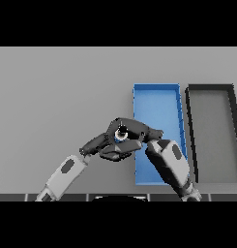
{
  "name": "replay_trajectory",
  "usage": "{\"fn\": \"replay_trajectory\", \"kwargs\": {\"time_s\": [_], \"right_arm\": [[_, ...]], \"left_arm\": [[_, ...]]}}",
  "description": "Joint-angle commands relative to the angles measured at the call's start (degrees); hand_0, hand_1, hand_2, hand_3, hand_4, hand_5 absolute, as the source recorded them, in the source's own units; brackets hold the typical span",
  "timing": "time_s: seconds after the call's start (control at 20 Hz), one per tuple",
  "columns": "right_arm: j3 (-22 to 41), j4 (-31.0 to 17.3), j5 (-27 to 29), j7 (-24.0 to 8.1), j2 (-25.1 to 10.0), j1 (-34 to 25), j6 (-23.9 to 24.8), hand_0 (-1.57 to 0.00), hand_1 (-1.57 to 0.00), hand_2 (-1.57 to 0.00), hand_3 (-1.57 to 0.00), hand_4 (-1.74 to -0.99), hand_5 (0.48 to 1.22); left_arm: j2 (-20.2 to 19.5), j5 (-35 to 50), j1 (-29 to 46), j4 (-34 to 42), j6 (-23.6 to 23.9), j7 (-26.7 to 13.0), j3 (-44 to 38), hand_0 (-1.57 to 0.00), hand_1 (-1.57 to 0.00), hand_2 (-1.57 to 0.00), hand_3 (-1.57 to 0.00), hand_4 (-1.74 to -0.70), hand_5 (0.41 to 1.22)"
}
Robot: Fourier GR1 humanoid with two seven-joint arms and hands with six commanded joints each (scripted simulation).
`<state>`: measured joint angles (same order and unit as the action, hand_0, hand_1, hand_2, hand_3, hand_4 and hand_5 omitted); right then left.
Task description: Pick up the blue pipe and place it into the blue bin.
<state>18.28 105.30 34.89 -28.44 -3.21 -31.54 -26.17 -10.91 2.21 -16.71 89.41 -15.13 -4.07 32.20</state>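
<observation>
Only a small part of the blue pipe (pixel 119 138) shows, with a round pale end facing me, just left of the blue bin (pixel 156 99). My right hand (pixel 133 128) reaches in from the lower right across the bin's left wall, and its fingers are curled round the pipe. Most of the pipe is hidden by the hand. My left hand (pixel 99 144) lies just left of and below it, fingers relaxed and reaching towards the right hand, holding nothing that I can see.
A dark grey bin (pixel 213 131) stands right beside the blue bin, on its right. My right forearm (pixel 170 163) covers the blue bin's near part. Grey tabletop stretches to the left and to the back.
</observation>
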Motion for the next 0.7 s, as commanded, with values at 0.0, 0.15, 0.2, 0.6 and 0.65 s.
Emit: {"fn": "replay_trajectory", "kwargs": {"time_s": [0.0, 0.15, 0.2, 0.6, 0.65], "right_arm": [[-0.72, -0.12, 2.63, -1.62, -0.35, -1.26, 1.27, -1.57, -1.57, -1.57, -1.57, -1.494, 1.221], [-2.88, 0.02, 6.69, -4.23, -2.2, -7.05, 5.37, -1.57, -1.57, -1.57, -1.57, -1.492, 1.221], [-3.92, 0.47, 8.78, -5.41, -3.23, -8.81, 6.88, -1.57, -1.57, -1.57, -1.57, -1.492, 1.221], [-13.95, -10.48, 7.89, 1.5, -10.8, -26.1, 12.45, -1.57, -1.57, -1.57, -1.57, -1.497, 1.221], [-15.07, -13.16, 6.42, 1.76, -12.21, -27.44, 12.73, -1.57, -1.57, -1.57, -1.57, -1.498, 1.221]], "left_arm": [[0.22, -0.32, 0.35, 0.24, 0.26, 0.22, 0.34, 0.0, 0.0, 0.0, 0.0, -0.87, 0.535], [-0.44, 0.25, 0.71, 0.49, -0.14, -0.68, 0.05, 0.0, 0.0, 0.0, 0.0, -0.86, 0.515], [-0.12, -0.06, 0.87, 0.26, -0.08, -0.79, 0.42, 0.0, 0.0, 0.0, 0.0, -0.87, 0.509], [-0.99, 0.34, 1.32, 1.68, -0.4, 0.29, 0.2, 0.0, 0.0, 0.0, 0.0, -0.86, 0.484], [-0.58, 0.36, 1.0, 1.74, -0.27, -0.97, 0.4, 0.0, 0.0, 0.0, 0.0, -0.86, 0.484]]}}
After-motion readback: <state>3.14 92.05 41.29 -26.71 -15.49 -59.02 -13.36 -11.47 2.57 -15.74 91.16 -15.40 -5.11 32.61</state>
